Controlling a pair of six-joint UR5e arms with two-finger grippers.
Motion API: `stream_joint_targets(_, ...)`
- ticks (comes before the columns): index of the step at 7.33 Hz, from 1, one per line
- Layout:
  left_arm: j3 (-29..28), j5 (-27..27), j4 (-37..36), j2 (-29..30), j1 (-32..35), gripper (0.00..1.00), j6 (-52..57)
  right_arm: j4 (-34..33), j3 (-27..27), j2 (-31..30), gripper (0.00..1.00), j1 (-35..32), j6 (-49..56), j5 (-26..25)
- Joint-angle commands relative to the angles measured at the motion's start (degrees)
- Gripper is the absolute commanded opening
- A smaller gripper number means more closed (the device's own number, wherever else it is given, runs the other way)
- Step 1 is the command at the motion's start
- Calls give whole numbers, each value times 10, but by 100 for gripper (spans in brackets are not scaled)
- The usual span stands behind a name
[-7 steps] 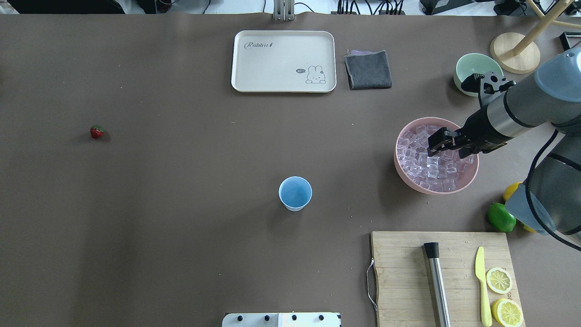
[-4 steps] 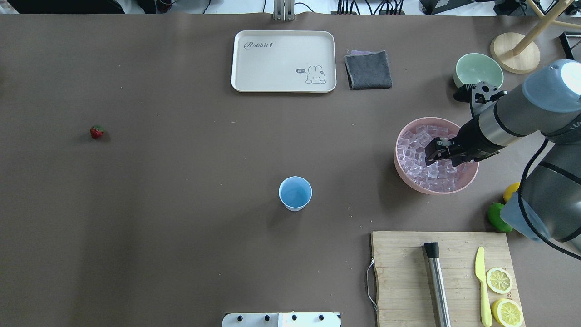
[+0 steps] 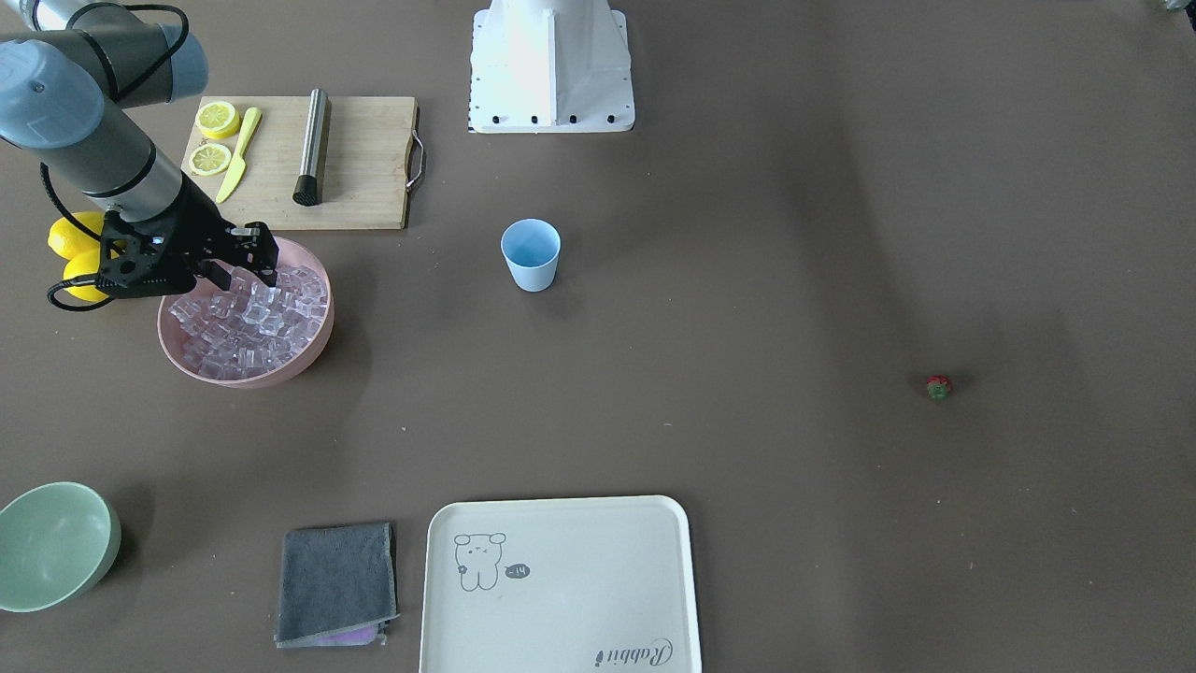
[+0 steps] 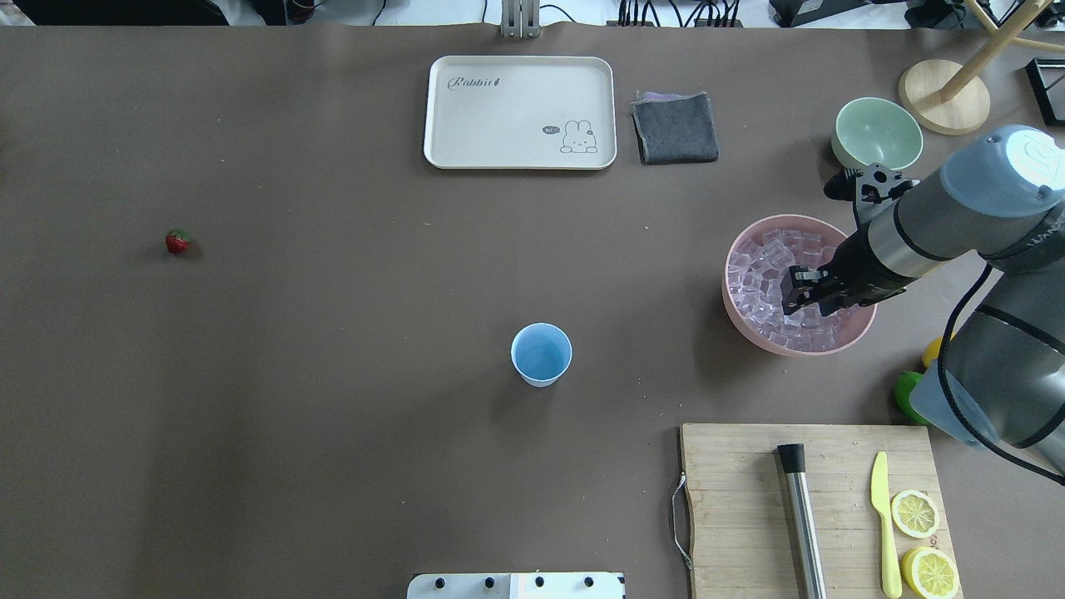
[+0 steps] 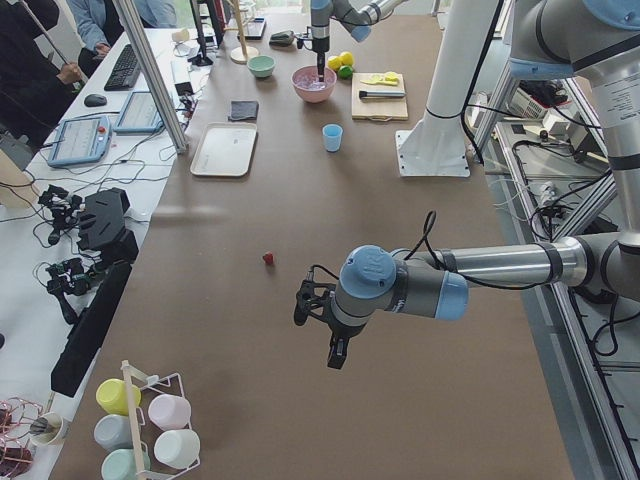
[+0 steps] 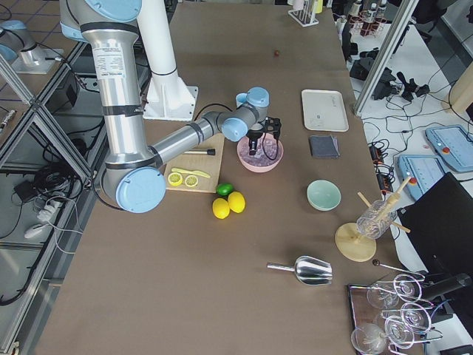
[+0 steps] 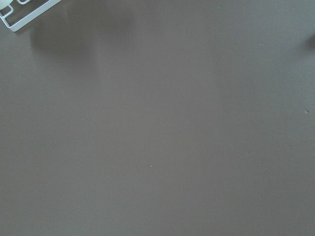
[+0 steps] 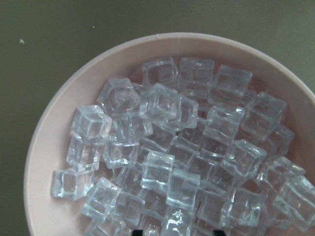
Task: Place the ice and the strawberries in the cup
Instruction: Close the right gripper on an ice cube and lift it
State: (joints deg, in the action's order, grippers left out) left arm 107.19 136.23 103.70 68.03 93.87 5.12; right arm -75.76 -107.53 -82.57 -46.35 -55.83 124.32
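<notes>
The ice (image 4: 770,279) is a heap of clear cubes in the pink bowl (image 4: 749,333) at the right. My right gripper (image 4: 797,289) is open, held just above the cubes; in the right wrist view the ice (image 8: 167,147) fills the frame and the dark fingertips (image 8: 138,231) sit at the bottom edge. The light blue cup (image 4: 541,355) stands upright and empty mid-table. The strawberry (image 4: 177,242) lies alone far left. My left gripper (image 5: 334,358) hangs over bare table near the strawberry (image 5: 268,258); it is open.
A pale green bowl (image 4: 878,133) and a wooden stand (image 4: 944,96) sit behind the pink bowl. A cream tray (image 4: 520,112) and grey cloth (image 4: 676,126) lie at the back. A cutting board (image 4: 749,499) carries a muddler, knife and lemon slices; a lime (image 4: 907,395) is beside it.
My right gripper has moved down and toward the robot's side of the bowl, but is still above the ice. The cup and strawberry have not moved.
</notes>
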Motion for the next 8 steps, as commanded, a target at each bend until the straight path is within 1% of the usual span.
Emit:
stream_joint_targets(1, 0, 0, 0, 1, 0, 98, 1, 1, 4, 1, 53, 11, -2, -10)
stream_joint_targets(7, 0, 0, 1, 0, 0, 98, 3, 3, 20, 7, 51, 21, 0, -13)
stream_joint_targets(8, -1, 0, 13, -3, 0, 98, 2, 3, 20, 8, 51, 21, 1, -14)
